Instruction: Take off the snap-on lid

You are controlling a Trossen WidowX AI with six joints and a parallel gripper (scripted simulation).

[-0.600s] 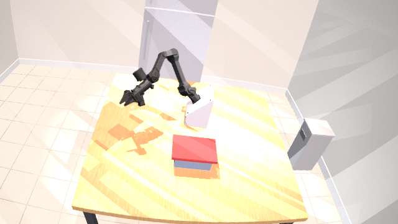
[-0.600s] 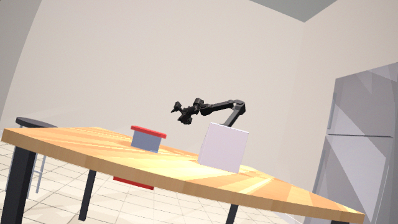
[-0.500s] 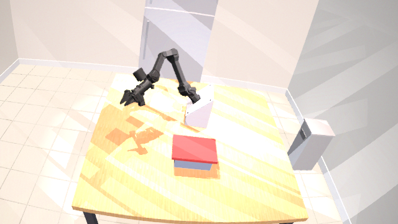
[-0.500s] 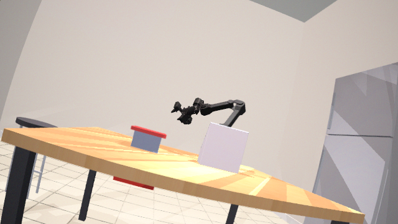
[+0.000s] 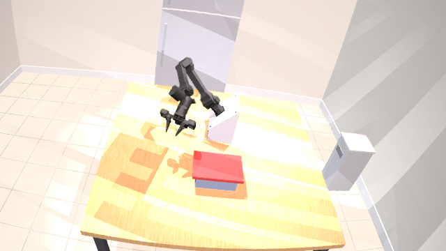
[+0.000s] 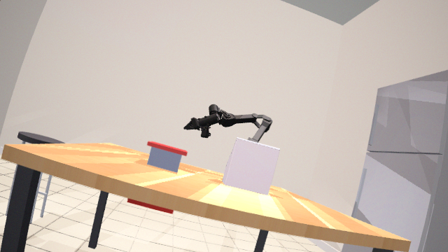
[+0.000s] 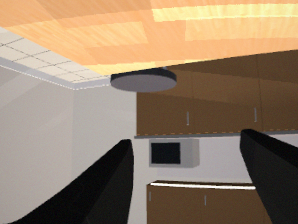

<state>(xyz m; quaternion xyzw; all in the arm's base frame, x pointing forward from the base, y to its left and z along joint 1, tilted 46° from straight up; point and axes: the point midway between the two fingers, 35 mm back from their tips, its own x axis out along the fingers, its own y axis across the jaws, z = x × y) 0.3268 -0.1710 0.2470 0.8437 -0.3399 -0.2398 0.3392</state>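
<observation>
- Red snap-on lid (image 5: 218, 167) (image 6: 167, 148): seated on blue storage box (image 5: 216, 185) (image 6: 164, 159), upon the wooden table (image 5: 279, 216) (image 6: 206, 199) (image 7: 165, 35).
- Gripper (image 5: 171, 133) (image 6: 185, 128) (image 7: 186, 143): fingers apart, nothing between them, raised above the table.

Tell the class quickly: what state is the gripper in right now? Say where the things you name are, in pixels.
Gripper (image 5: 173, 133) (image 6: 185, 128) (image 7: 186, 143): open, fingers apart, holding nothing.
</observation>
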